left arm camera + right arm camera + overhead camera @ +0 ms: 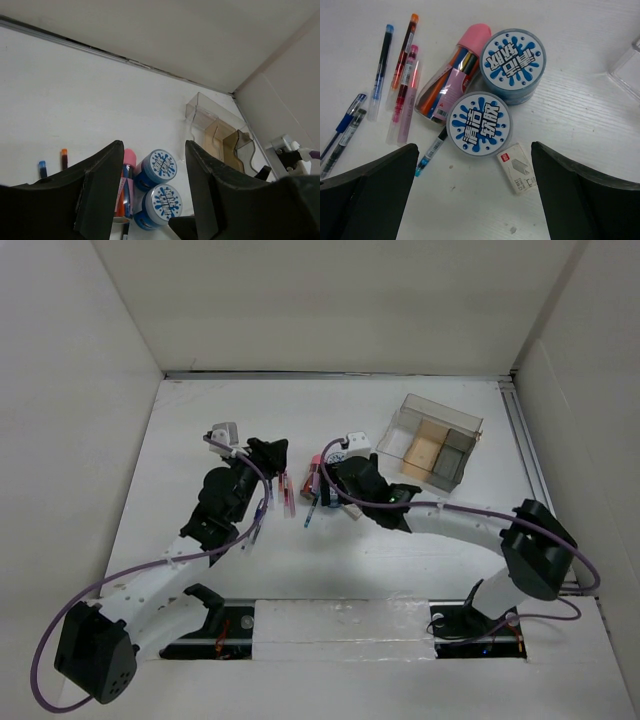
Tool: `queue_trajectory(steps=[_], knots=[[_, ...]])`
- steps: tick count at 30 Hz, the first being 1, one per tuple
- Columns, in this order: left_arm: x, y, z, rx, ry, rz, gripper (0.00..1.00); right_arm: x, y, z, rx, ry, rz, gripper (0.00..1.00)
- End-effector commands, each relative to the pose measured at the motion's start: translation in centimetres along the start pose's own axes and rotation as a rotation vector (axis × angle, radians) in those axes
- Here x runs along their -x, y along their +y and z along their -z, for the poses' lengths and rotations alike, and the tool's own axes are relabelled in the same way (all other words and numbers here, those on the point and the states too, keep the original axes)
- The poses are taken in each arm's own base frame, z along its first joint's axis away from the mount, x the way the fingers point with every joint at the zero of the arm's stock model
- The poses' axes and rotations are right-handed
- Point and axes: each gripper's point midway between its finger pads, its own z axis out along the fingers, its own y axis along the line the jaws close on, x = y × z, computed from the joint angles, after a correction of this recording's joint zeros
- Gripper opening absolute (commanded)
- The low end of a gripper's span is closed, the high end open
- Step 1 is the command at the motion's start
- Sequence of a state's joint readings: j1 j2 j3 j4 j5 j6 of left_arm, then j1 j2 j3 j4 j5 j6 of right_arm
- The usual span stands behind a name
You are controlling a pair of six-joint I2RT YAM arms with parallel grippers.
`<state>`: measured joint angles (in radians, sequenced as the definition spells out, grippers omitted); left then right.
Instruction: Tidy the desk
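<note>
left gripper (pixel 268 452): jaws part open, nothing in them, hanging over the desk (pixel 190 430) just left of the clutter. The desk is the white top under both arms, with all the loose stuff sitting mid-desk. Risk: both wrists crowd the same pile. If both go in together I'd expect a finger-to-finger knock.

loose pens (pixel 405 95): thin and round, lying side by side, some touching. They're likely to roll or scatter if a finger lands on one, and a pinch could take two. One pen (pixel 431 152) has its end tucked under the near tub (pixel 479 122), so lifting that tub may drag or flick it.

pink-capped marker tube (pixel 452 80): on its side, touching both tubs. It's round, so it probably rolls once a neighbour moves.

far tub (pixel 512 62): touches the near one. Both are wide and the jaws may only just span them. A glancing close would shove rather than grip and push the pair into the tube.

staple box (pixel 516 167): small and flat, just beside the near tub, straight under the right gripper (pixel 474 146). The right jaws are fully spread and empty. A descent for the tub could clip or pin the box.

clear organizer (pixel 432 445): right of the pile, apart from it, looks light. Compartments are empty. A drop against a wall could slide or tip it, and the right forearm passes close by.
</note>
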<state>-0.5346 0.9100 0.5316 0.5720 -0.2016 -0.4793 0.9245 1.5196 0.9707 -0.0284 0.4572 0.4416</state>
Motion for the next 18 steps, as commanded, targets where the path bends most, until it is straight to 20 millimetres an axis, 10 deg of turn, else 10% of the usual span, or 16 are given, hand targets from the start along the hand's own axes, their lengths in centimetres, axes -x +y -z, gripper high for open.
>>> queue_trajectory(steps=[1, 18], knots=[[0.2, 0.3, -0.1, 0.003, -0.028, -0.012, 0.49, 0.5, 1.4, -0.8, 0.014, 0.023, 0.025, 1.00], [-0.5, -0.3, 0.2, -0.046, -0.011, 0.005, 0.51, -2.2, 0.7, -5.5, -0.109, 0.091, 0.056, 0.93]])
